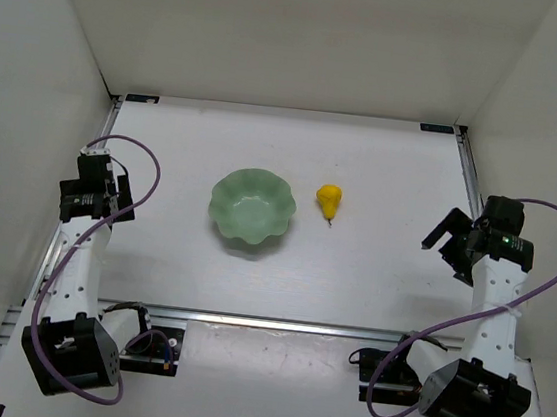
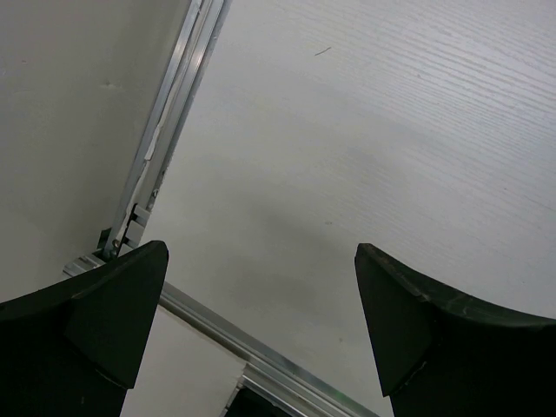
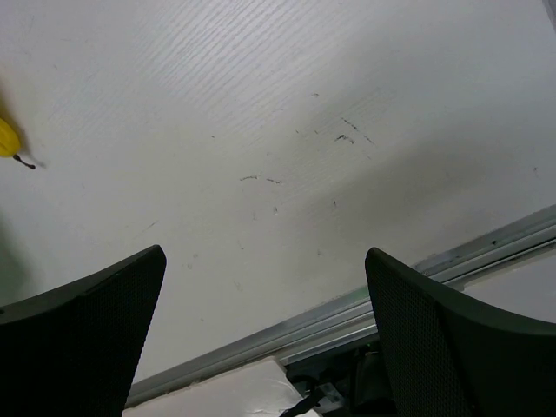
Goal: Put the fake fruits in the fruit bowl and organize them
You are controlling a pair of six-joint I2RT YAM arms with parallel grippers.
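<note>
Yellow pear-shaped plastic fruit (image 1: 329, 200) just right of glossy jade-green scalloped bowl (image 1: 225, 194), left gripper (image 2: 261, 261) mid-left, right gripper (image 3: 265, 261) mid-right, both tilted down, jaws wide, gripping nothing

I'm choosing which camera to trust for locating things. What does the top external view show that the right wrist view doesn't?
Only the top external view: the whole fruit bowl, empty, and the whole yellow pear lying on the table beside it, apart from it, on the right arm's side.
Only the right wrist view: fine dark scuff marks on the table.
Both: the pear (just a sliver with its stem at the wrist view's left edge), the bowl's green edge, the table, the metal rail and the open right end effector.
</note>
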